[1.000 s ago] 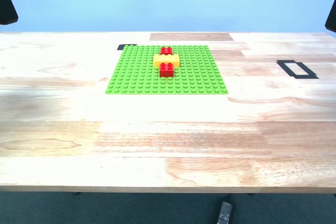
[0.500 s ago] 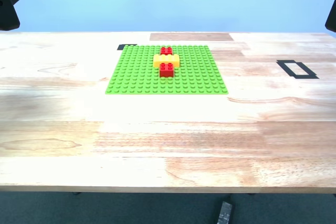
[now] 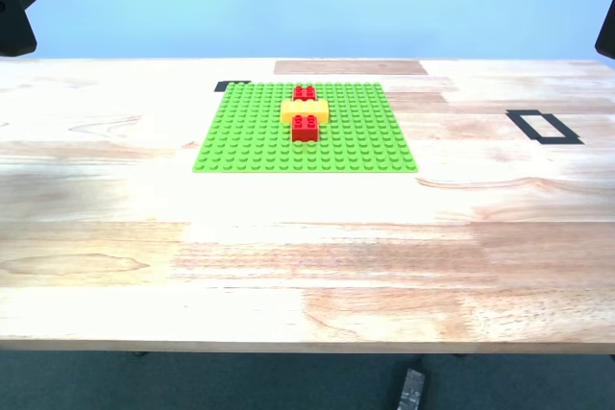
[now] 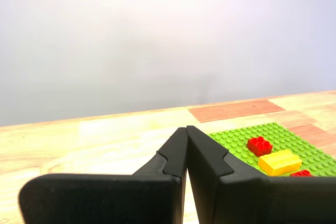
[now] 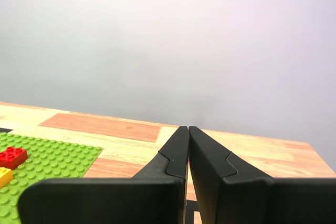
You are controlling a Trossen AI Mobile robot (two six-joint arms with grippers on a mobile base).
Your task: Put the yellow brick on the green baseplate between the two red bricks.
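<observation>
The green baseplate [image 3: 306, 128] lies flat on the wooden table at the far middle. The yellow brick [image 3: 305, 110] sits on it crosswise, between the two red bricks: one behind [image 3: 304, 93] and one in front [image 3: 306, 127]. My first gripper [image 4: 186, 128] is shut and empty, raised off to the side; its view shows the baseplate [image 4: 273, 137], the yellow brick [image 4: 280, 161] and a red brick [image 4: 259, 145]. My second gripper [image 5: 188, 128] is shut and empty, raised; its view shows the baseplate's corner [image 5: 52, 158] and a red brick [image 5: 13, 157].
A black tape rectangle [image 3: 544, 126] marks the table at the exterior view's right. A small black tape mark [image 3: 231, 85] sits by the baseplate's far corner. A darker wood patch [image 3: 349, 67] lies behind the plate. A dark arm part [image 3: 14, 16] shows at each upper edge.
The dark arm part at the exterior view's upper left edge has shifted slightly. The bricks and baseplate have not moved.
</observation>
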